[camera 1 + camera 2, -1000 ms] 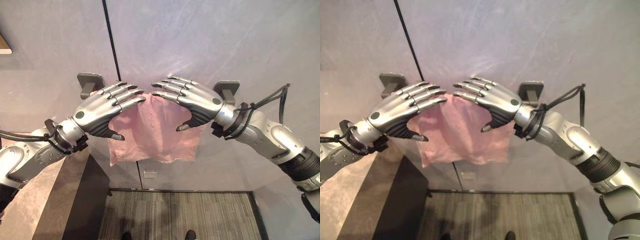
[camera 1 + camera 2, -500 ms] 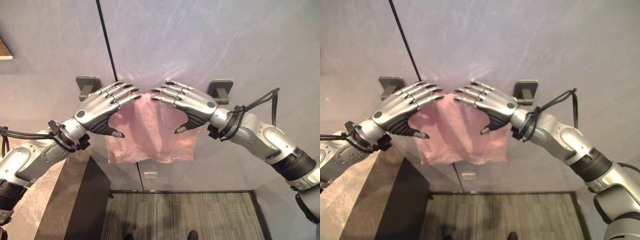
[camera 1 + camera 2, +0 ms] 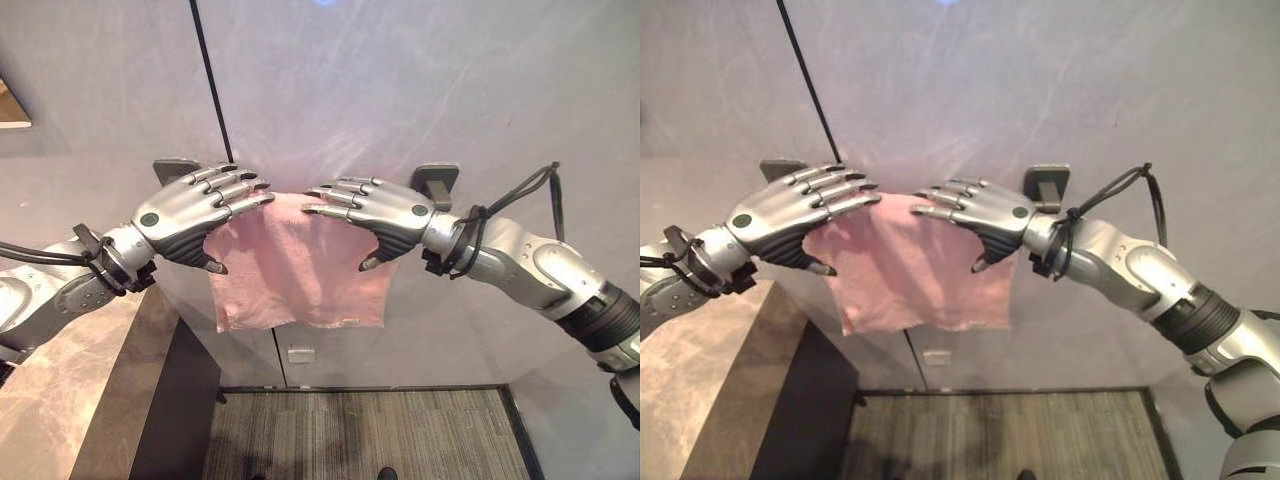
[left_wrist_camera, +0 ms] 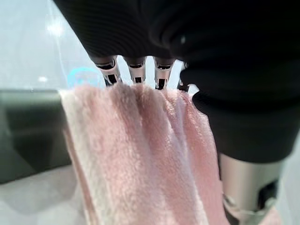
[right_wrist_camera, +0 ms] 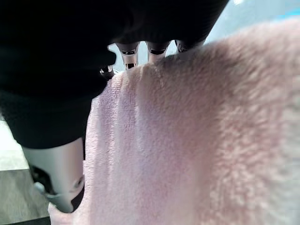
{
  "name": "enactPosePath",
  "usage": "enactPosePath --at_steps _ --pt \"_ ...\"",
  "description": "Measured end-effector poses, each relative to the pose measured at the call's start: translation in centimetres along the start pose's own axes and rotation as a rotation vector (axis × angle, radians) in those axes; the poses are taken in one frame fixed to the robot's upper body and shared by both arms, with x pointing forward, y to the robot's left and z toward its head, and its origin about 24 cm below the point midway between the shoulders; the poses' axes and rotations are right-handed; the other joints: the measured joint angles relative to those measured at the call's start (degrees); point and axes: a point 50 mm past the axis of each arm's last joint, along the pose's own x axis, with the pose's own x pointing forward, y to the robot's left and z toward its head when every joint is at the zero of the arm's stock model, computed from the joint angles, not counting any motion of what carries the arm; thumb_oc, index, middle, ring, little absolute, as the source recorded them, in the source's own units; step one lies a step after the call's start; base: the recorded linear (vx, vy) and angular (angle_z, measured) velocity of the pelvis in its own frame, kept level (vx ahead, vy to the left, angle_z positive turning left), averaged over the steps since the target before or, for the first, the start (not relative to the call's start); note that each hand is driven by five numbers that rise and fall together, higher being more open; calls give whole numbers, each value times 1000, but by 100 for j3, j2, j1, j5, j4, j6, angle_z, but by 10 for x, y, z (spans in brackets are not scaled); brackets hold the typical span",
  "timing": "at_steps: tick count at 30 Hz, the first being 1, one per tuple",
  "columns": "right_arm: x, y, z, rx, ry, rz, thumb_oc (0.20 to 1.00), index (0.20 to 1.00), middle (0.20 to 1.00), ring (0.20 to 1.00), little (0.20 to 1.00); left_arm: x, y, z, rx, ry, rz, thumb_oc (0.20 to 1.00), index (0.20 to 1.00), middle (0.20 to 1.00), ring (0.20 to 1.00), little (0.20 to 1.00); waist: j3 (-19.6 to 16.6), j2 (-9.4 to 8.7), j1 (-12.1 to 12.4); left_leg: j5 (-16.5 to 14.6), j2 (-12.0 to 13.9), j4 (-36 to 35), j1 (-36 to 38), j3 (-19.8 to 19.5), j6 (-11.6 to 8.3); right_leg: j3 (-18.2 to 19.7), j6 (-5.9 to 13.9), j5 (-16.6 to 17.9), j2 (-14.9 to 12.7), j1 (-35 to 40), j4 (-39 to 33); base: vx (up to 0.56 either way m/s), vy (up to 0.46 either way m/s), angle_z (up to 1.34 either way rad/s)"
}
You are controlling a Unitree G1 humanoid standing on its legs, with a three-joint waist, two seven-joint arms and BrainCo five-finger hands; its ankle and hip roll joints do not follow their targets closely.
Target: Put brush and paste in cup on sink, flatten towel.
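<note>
Both the left hand (image 3: pixel 190 215) and right hand (image 3: pixel 385 212) rest spread, straight fingers atop the hanging pink terry towel (image 3: pixel 295 275), apparently to smooth it flat.

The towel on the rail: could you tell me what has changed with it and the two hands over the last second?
Both hands are still at the pink towel. The left hand and the right hand now rest their straight fingers over its top edge, much as they did earlier. Neither has closed on the cloth. The towel still hangs on the rail between the two grey wall brackets, still somewhat bunched.
</note>
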Motion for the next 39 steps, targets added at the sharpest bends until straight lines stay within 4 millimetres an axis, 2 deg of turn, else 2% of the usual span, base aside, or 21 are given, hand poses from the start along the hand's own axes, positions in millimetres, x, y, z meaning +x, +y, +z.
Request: enactPosePath --at_steps 5,11,23,39 --pt "-5 -2 -2 -17 6 18 1000 1000 1000 1000 1000 -3 -1 3 0 -10 -21 1000 1000 1000 1000 1000 3 5 12 0 -2 0 5 0 0 0 1 0 -2 2 0 0 0 0" --pt "-17 -2 -4 6 28 20 1000 1000 1000 1000 1000 -24 -3 -2 -18 53 -24 1000 1000 1000 1000 1000 26 41 17 -2 -1 -1 8 -2 1 -2 7 -5 -3 5 -1 0 0 0" --pt "-21 -2 -7 28 43 15 1000 1000 1000 1000 1000 -33 -7 -9 -53 107 -19 1000 1000 1000 1000 1000 118 189 10 1 4 -1 1 -116 -1 -131 18 -29 -3 116 -28 -11 0 5" --pt "-35 -1 -13 25 70 17 1000 1000 1000 1000 1000 -64 -9 -25 -53 242 -34 1000 1000 1000 1000 1000 124 193 89 -4 4 -3 -28 -176 3 -187 66 -80 -9 130 -46 -4 2 1"
